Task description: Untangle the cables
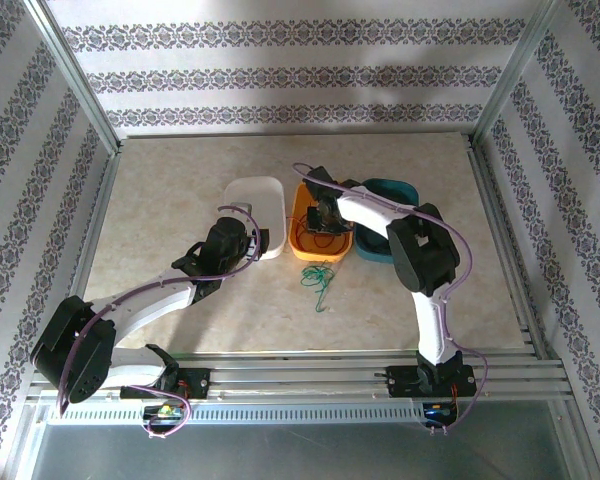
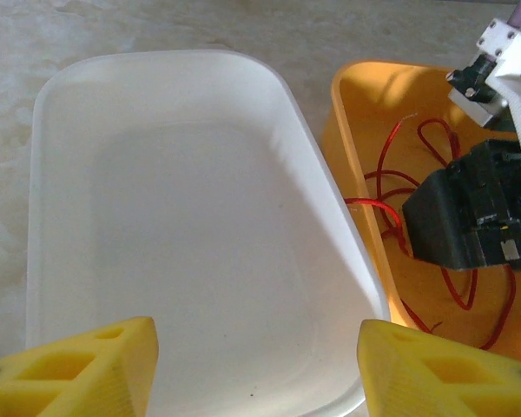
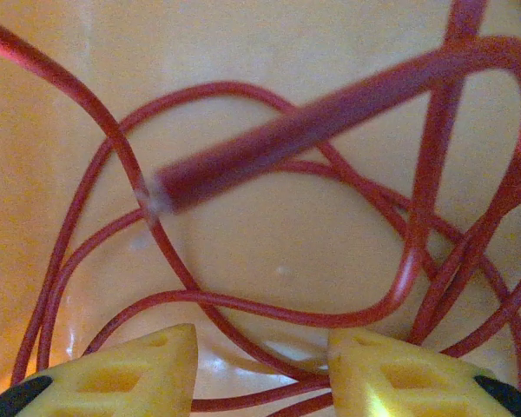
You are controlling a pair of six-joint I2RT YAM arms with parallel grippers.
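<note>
A red cable (image 3: 269, 304) lies in loose loops on the floor of the orange tray (image 1: 302, 244). My right gripper (image 3: 262, 365) is down inside that tray, open, with red strands crossing the gap between its yellow fingertips. The same red cable (image 2: 391, 204) and the right gripper (image 1: 325, 215) sit to the right in the left wrist view. A green cable (image 1: 320, 277) lies curled on the table just in front of the orange tray. My left gripper (image 2: 258, 365) hovers open over the white tray (image 2: 61, 217), holding nothing. The dark blue cable is out of view.
A teal tray (image 1: 398, 190) stands right of the orange one, partly under the right arm. The three trays sit side by side mid-table. Bare tabletop (image 1: 170, 200) spreads to the left and in front. Metal frame rails (image 1: 500, 240) border the table.
</note>
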